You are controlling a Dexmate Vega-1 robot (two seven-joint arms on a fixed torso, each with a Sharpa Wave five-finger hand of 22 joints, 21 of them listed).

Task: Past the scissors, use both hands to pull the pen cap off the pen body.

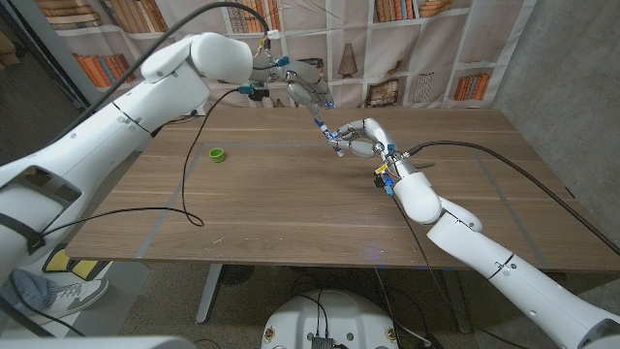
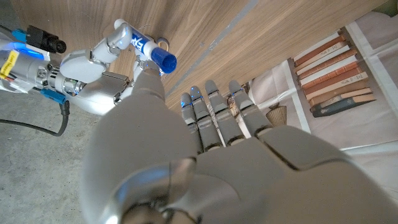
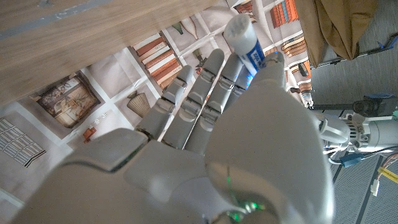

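Right hand (image 1: 360,137): closed around the lower end of the pen (image 1: 327,128), held above the desk (image 1: 291,204); the right wrist view has the barrel running up between thumb and fingers (image 3: 186,99), its white tip clear of them.
Left hand (image 1: 302,91): comes in from above and behind the pen; part open, the fingers stretched out and not closed on the pen, only the thumb near its upper end. In the left wrist view the blue cap (image 2: 163,60) pokes out past the thumb.
Pen, place: in the air between the two hands, over the far middle of the desk, well apart from the green ring (image 1: 219,153) on the desk to the left of it.
Pen, axis: a slant, upper end toward the left hand and the back wall, lower end toward the right hand.
Handling, judged: light, stiff, smooth plastic, likely to slip under a loose pinch; the cap probably sits by friction.
Where to hold, judged: one hand wholly on the cap, the other on the barrel just beside the seam, pulling straight along the axis.
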